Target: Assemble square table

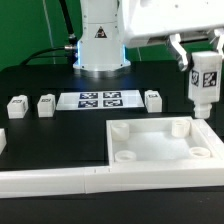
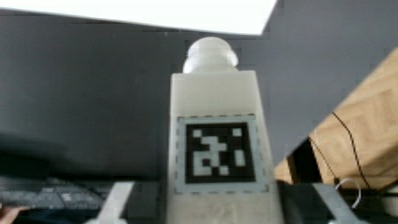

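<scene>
The white square table top (image 1: pixel 160 158) lies on the black table at the exterior view's right, with round sockets in its corners. My gripper (image 1: pixel 203 62) is shut on a white tagged leg post (image 1: pixel 204 88) and holds it upright, hanging above the top's near right corner socket (image 1: pixel 180 127). In the wrist view the leg post (image 2: pixel 217 130) fills the middle between my fingers (image 2: pixel 146 200), its rounded end pointing at a corner of the table top (image 2: pixel 143 15). Three more leg posts (image 1: pixel 45 104) stand on the table, two at the left and one (image 1: pixel 153 99) by the marker board.
The marker board (image 1: pixel 100 99) lies flat in front of the robot base (image 1: pixel 100 45). A long white L-shaped rail (image 1: pixel 60 181) runs along the near edge, with a short piece (image 1: pixel 2 140) at the left. Cables and a brown surface (image 2: pixel 365 120) show beyond the table edge.
</scene>
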`<state>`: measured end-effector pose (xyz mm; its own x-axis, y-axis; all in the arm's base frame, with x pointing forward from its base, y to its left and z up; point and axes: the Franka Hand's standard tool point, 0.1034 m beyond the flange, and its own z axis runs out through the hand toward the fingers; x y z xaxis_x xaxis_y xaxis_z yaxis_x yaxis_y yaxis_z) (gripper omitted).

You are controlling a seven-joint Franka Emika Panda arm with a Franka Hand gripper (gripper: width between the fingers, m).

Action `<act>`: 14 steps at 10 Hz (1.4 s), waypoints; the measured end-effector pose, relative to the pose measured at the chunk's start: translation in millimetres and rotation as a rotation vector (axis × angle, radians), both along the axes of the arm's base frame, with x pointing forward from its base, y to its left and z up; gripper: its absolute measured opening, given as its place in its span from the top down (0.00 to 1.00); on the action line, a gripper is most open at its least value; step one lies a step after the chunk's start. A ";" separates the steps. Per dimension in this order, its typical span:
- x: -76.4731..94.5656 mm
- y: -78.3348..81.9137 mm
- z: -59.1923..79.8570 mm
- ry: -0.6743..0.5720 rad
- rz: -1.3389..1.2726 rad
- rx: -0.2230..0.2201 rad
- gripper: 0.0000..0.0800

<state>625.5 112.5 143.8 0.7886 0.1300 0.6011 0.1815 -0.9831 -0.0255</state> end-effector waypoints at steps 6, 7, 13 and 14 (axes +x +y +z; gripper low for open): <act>0.5 -1.6 -43.7 0.031 -0.005 -0.002 0.64; 0.4 -2.6 -44.6 0.027 -0.007 -0.002 0.64; -7.2 -1.4 -36.8 0.020 -0.001 -0.004 0.64; -9.5 -1.6 -38.6 0.024 0.000 -0.005 0.64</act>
